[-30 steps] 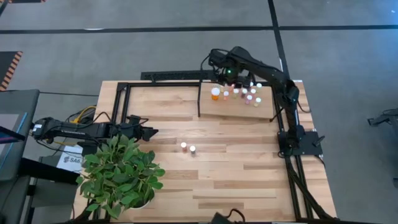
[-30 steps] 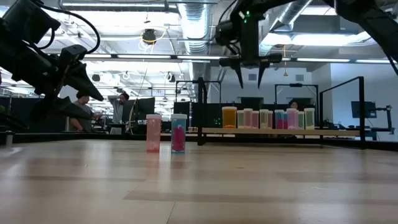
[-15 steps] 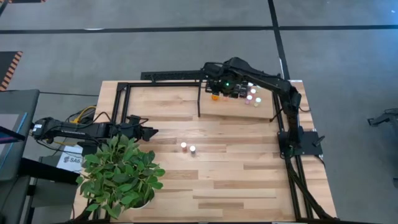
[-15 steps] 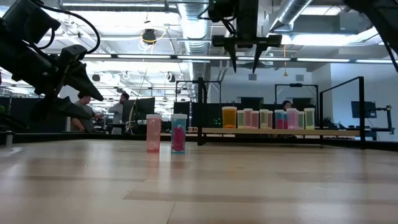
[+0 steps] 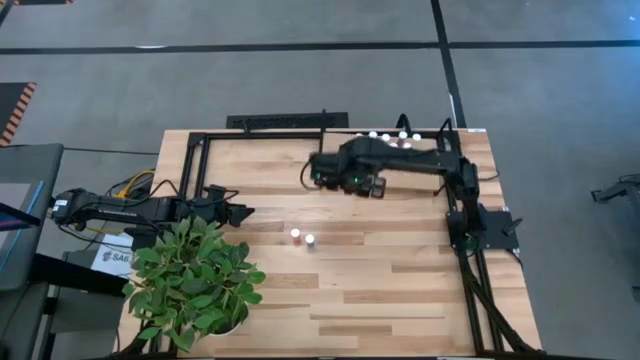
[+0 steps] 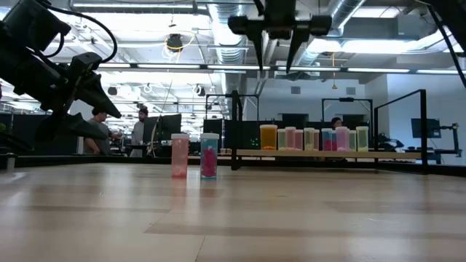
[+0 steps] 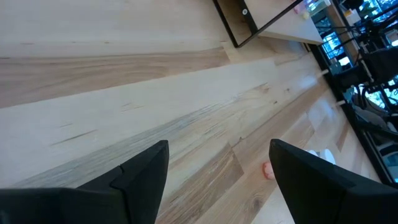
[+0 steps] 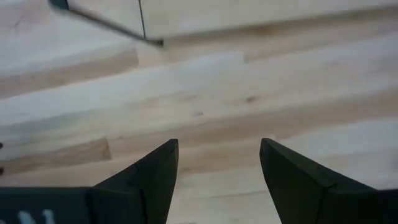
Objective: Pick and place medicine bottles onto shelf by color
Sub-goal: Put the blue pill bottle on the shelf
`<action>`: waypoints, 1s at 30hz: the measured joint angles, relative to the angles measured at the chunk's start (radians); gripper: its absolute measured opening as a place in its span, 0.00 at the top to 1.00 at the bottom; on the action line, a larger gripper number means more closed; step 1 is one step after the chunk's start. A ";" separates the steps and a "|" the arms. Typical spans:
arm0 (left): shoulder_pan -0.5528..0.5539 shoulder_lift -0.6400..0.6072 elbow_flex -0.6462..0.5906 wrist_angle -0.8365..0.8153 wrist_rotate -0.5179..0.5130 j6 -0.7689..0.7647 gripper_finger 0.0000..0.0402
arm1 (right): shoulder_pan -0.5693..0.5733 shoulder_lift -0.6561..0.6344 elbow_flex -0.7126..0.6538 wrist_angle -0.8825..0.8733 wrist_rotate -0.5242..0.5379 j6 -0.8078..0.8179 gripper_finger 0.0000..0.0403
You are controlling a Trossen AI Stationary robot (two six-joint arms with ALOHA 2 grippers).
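At the table's left edge, the left gripper [image 5: 243, 212] waits low over the wooden tabletop [image 5: 380, 290], just above a leafy potted plant [image 5: 195, 283] as the overhead camera shows it. Its two dark fingers [image 7: 140, 177] stand spread with nothing between them, bare planks showing in the gap.

Near the middle of the table, two small white-capped bottles [image 5: 302, 238] stand upright side by side, just apart from each other. From table height the left one [image 6: 179, 156] has a pale pink body and the right one [image 6: 209, 155] holds brighter pink contents. Neither gripper touches them.

Further right, the right arm stretches leftward from its base at the table's right edge. The right gripper [image 5: 318, 172] hangs high above the boards, pointing down, just in front of the shelf's left part and up and to the right of the two loose bottles in the overhead view. Its fingers [image 6: 258, 45] are parted and empty; the wrist camera sees only tabletop between them, with a corner of the shelf's black frame [image 8: 106, 25] beyond.

On the shelf [image 6: 342, 153], toward the table's far right, a row of bottles [image 6: 313, 138] stands upright: a larger orange one [image 6: 269, 137] at the left end, then smaller pink, green and red ones. From overhead the arm hides most of them; a few white caps [image 5: 388, 136] show past it.

In the room beyond, people [image 6: 138, 131] sit at desks.
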 joint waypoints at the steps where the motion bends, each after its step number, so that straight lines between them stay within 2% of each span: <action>1: 0.000 0.000 0.000 0.000 0.000 0.000 0.34 | 0.022 0.013 0.004 0.012 0.001 0.034 0.38; 7: 0.000 0.000 0.000 0.001 0.000 0.000 0.34 | 0.122 0.081 -0.001 0.066 -0.002 0.180 0.38; 10: 0.000 0.000 0.000 -0.001 0.001 0.000 0.34 | 0.151 0.120 0.003 0.122 -0.018 0.175 0.38; 13: 0.000 0.000 0.000 0.001 0.001 0.000 0.34 | 0.162 0.150 0.001 0.167 -0.079 0.109 0.38; 18: 0.000 0.000 0.000 0.000 0.002 0.000 0.34 | 0.163 0.182 0.002 0.231 -0.132 -0.102 0.38; 30: 0.000 0.000 0.000 0.000 0.002 0.000 0.34 | 0.182 0.204 0.001 0.370 -0.132 -0.720 0.38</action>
